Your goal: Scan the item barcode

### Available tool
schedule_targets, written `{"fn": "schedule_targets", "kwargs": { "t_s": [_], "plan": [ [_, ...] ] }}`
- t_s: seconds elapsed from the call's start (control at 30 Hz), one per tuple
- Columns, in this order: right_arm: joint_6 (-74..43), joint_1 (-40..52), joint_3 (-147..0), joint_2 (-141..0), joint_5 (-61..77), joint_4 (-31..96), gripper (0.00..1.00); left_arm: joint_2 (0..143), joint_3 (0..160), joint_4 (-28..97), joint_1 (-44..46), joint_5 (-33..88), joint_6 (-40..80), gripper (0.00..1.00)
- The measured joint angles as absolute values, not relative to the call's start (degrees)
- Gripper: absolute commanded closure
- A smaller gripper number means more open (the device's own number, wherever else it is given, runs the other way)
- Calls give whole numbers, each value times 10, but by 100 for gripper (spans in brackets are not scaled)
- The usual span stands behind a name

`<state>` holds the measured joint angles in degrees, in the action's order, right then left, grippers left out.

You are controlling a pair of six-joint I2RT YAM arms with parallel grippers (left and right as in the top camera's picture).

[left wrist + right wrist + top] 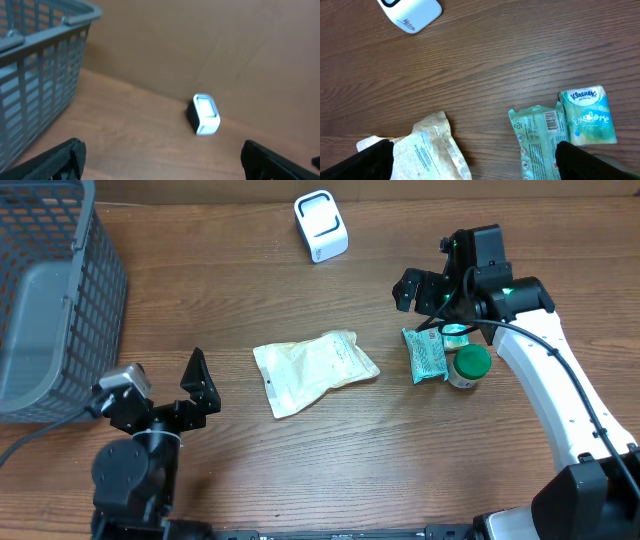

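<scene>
Matt wood-grain tbl (350,450), plastic mesh basket (100,290), crinkly pouch (315,370), glossy scanner (320,225).

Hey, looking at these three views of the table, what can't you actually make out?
Cream pouch: overhead, print too small; right wrist, cut off by the bottom edge.
Tissue pack: overhead, mostly hidden under the right arm.
Scanner: left wrist, blurred; right wrist, cut off by the top edge.
Basket: overhead, cut off by the left edge.
Green packet: right wrist, barcode digits too small.

I read "Kleenex" on the tissue pack (585,115). A barcode is printed on the green packet (536,137). The lettering on the scanner (410,12) is too small to read.
</scene>
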<state>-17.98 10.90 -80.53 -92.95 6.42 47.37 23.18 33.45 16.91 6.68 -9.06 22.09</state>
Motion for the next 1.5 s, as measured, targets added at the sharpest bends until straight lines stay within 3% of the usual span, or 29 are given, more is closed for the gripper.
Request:
{"fn": "schedule_targets", "kwargs": {
  "t_s": [0.27,0.67,0.87,1.37,1.5],
  "plan": [
    [-180,109,-805,-929,64,474,0,122,249,37,67,-91,221,0],
    [-180,109,-805,-929,64,474,0,17,223,12,67,-91,221,0],
    [-180,109,-805,-929,64,474,0,9,211,-96,67,-91,221,0],
    [-180,109,-805,-929,64,474,0,9,124,-79,128,-91,221,0],
    [-180,109,-805,-929,64,474,0,8,98,-145,128,-91,221,0]
  ]
}}
